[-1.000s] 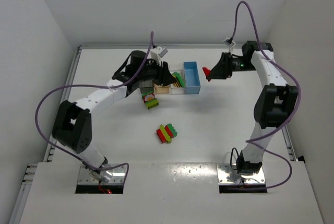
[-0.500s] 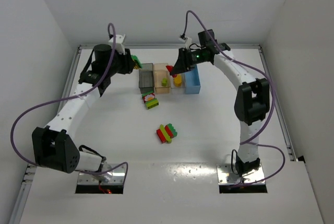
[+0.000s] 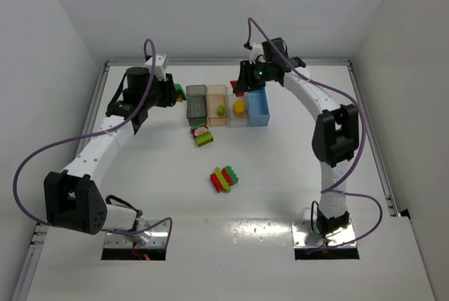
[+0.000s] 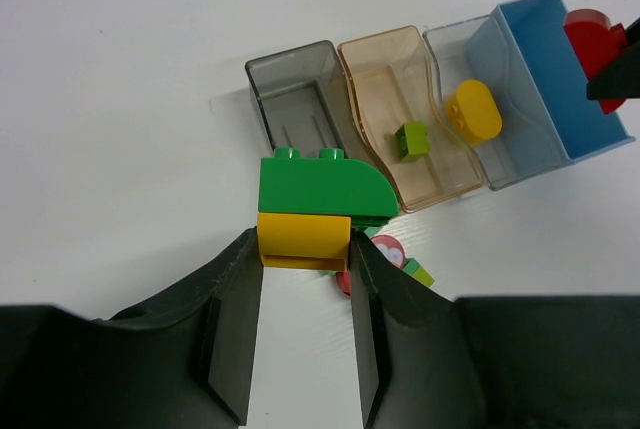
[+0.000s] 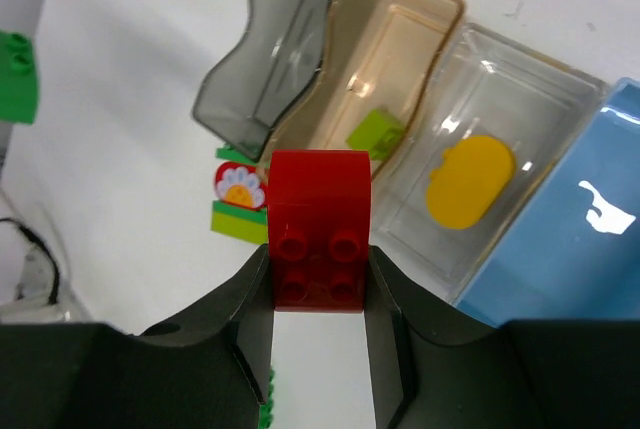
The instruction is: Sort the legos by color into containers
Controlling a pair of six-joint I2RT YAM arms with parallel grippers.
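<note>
Four bins in a row: dark grey bin (image 4: 300, 99), tan bin (image 4: 385, 74) holding a lime brick (image 4: 410, 140), clear bin (image 4: 455, 59) holding a yellow piece (image 4: 474, 114), and blue bin (image 4: 560, 79). Left gripper (image 4: 305, 249) is clamped on a green-over-yellow stack (image 4: 318, 189) left of the dark grey bin; right gripper (image 5: 320, 269) is clamped on a red brick (image 5: 320, 224) over the row. Larger mixed cluster (image 3: 225, 179) lies loose mid-table, and a smaller cluster (image 3: 202, 135) just before the bins.

Four bins (image 3: 266, 109) abreast, loose legos (image 3: 224, 179) nearby

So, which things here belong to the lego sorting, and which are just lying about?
Belongs: dark grey bin, tan bin, clear bin, blue bin, lime brick, yellow piece, red brick in right gripper, green-and-yellow stack in left gripper, flower cluster, mid-table cluster.
Just there: purple cables, base plates.
</note>
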